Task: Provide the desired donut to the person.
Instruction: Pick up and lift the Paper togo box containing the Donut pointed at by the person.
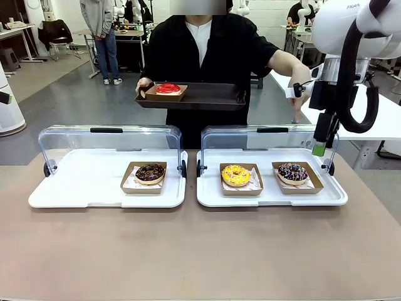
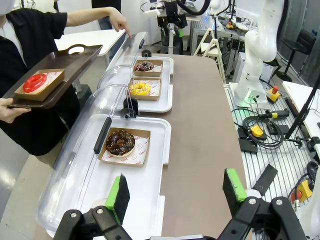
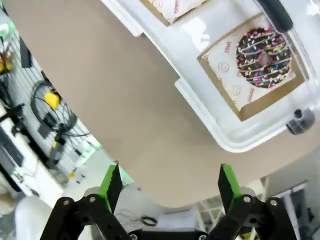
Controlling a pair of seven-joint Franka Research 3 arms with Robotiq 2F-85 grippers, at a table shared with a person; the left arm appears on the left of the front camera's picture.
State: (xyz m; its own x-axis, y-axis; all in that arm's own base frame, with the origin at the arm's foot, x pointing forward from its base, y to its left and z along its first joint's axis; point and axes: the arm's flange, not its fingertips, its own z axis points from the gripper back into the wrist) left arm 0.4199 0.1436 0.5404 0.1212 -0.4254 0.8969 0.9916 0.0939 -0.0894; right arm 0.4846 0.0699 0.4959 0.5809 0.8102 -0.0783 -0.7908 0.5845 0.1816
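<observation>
Open lids (image 1: 75,141) block the trays' (image 1: 75,185) far side.

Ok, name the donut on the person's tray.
The red donut, alone on the black tray; the rest sit in white cases.
</observation>
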